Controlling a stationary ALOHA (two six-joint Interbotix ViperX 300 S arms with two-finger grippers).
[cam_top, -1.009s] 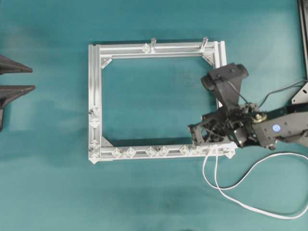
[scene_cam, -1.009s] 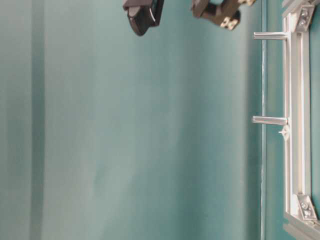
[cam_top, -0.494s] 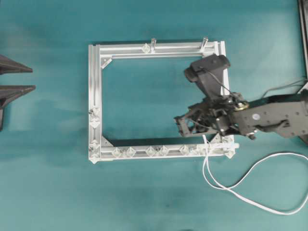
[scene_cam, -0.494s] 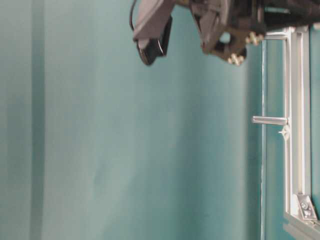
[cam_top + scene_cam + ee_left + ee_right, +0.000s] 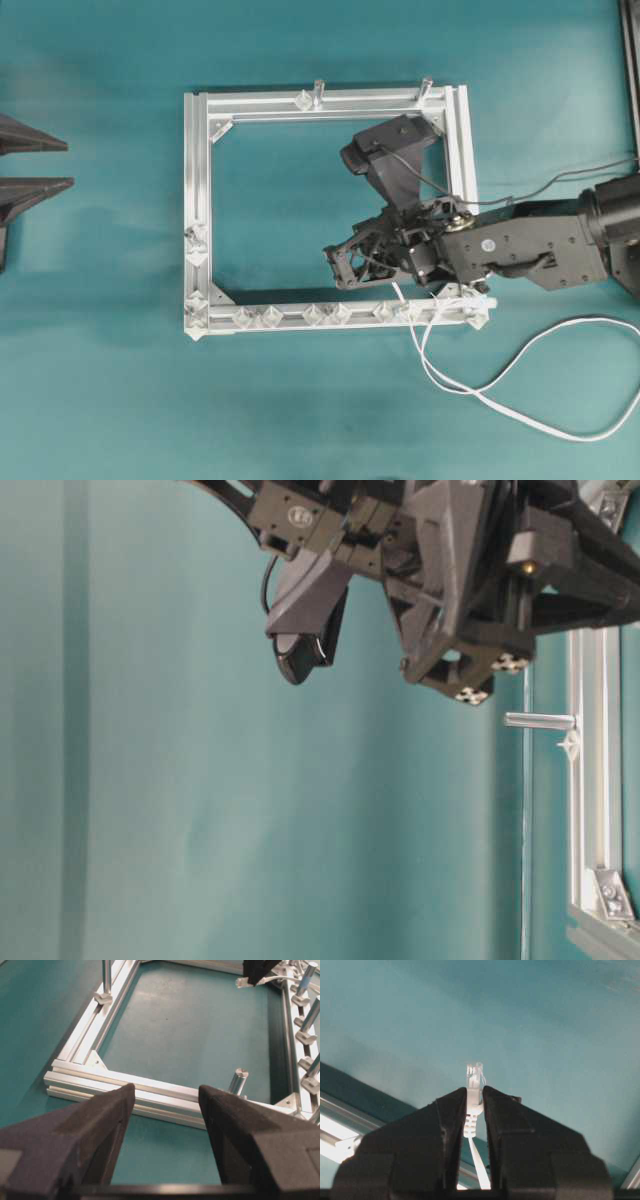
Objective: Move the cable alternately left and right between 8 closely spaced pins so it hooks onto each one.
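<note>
Change: our right gripper has carried the plug leftward, from the lower-right corner into the frame.
Cable: pinched in right jaws, trailing lower right.
Left gripper: wide open, idle.
Meaning: the pins are mostly unthreaded.

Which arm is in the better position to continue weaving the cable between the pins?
The right. Its gripper is shut on the cable at the plug, over the frame near the bottom-rail pins. The left gripper is open, holds nothing, outside the frame's opposite side.
</note>
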